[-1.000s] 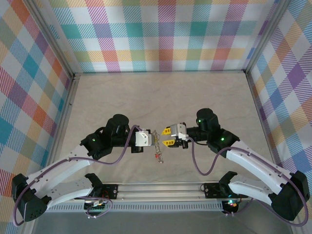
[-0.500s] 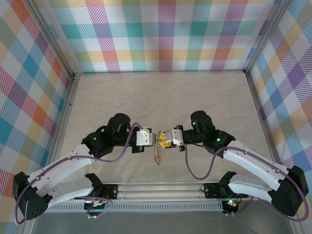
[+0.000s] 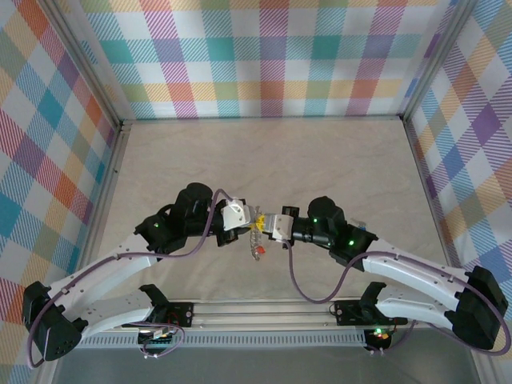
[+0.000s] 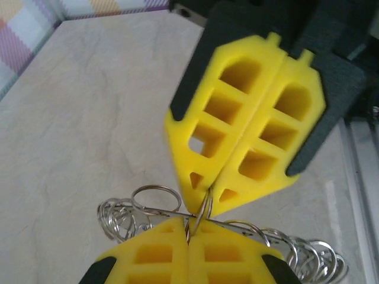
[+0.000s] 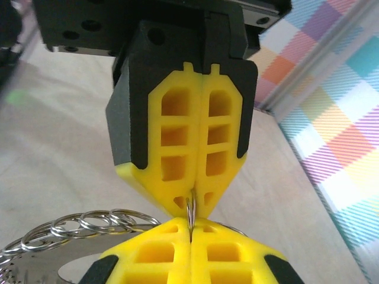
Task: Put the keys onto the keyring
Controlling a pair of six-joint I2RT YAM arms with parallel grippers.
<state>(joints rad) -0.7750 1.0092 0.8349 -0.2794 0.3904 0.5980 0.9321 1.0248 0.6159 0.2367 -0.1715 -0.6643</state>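
Note:
The keyring (image 4: 201, 212) is a thin silvery loop pinched edge-on between two pairs of yellow fingertips that meet tip to tip. My left gripper (image 4: 188, 228) is shut on its left side and my right gripper (image 4: 208, 202) is shut on its right side. The right wrist view has my right gripper (image 5: 190, 228) at the bottom, the left gripper (image 5: 193, 204) above it, and the keyring (image 5: 190, 208) between them. The keys (image 4: 121, 216) fan out as silvery loops to either side. From above, the keys (image 3: 256, 236) dangle below both grippers, ending in a small red piece (image 3: 258, 250).
The beige tabletop (image 3: 264, 160) lies under the grippers, walled by plaid panels (image 3: 264, 56) on three sides. An aluminium rail (image 3: 264, 308) with the arm bases runs along the near edge. Purple cables loop from both wrists.
My right gripper moved left to the keyring and shut on it, meeting the left gripper tip to tip. The left gripper stayed shut on the ring and the dangling keys shifted slightly.

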